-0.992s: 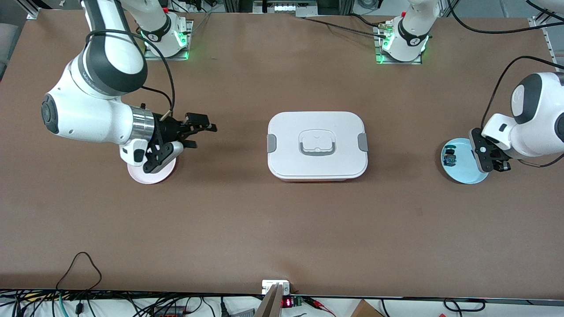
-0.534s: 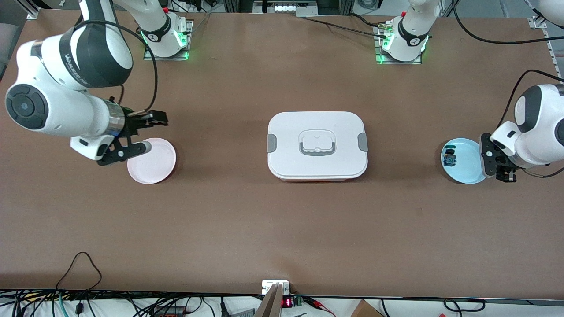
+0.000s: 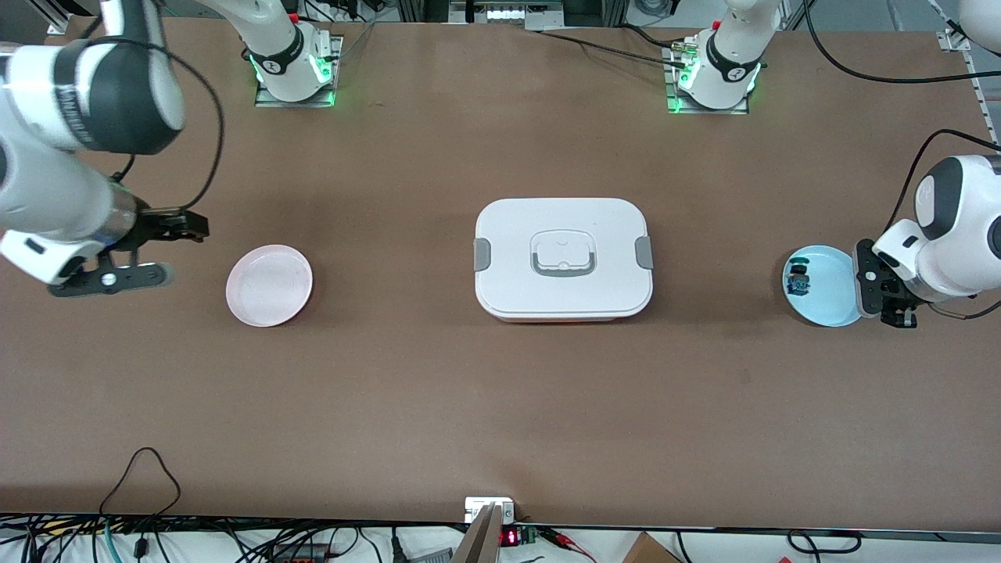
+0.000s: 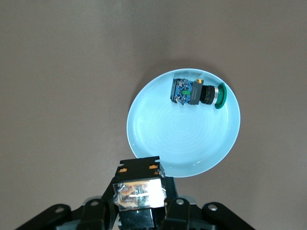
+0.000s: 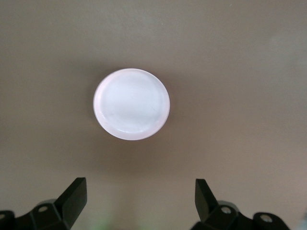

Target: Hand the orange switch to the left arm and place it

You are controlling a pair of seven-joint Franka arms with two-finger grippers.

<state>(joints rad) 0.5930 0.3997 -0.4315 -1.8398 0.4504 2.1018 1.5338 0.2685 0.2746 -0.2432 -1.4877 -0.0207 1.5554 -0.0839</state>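
Observation:
My left gripper (image 3: pixel 884 291) hangs by the rim of a light blue plate (image 3: pixel 829 309) at the left arm's end of the table. In the left wrist view this gripper (image 4: pixel 139 207) is shut on the orange switch (image 4: pixel 138 191), of which a black block with orange marks and a shiny orange-tinted face shows. My right gripper (image 3: pixel 168 250) is open and empty over bare table, beside an empty pink plate (image 3: pixel 269 285) toward the right arm's end. The right wrist view shows its fingers (image 5: pixel 76 191) wide apart and the pink plate (image 5: pixel 131 104). The white box (image 3: pixel 563 258) stands mid-table between the plates.
A small black-and-blue part with a green cap (image 4: pixel 196 92) lies on the blue plate (image 4: pixel 182 143), also seen in the front view (image 3: pixel 798 280). Both arm bases stand along the table edge farthest from the front camera. Cables run along the nearest edge.
My right arm has swung off the pink plate toward the right arm's end of the table. My left gripper has shifted from over the blue plate to its rim.

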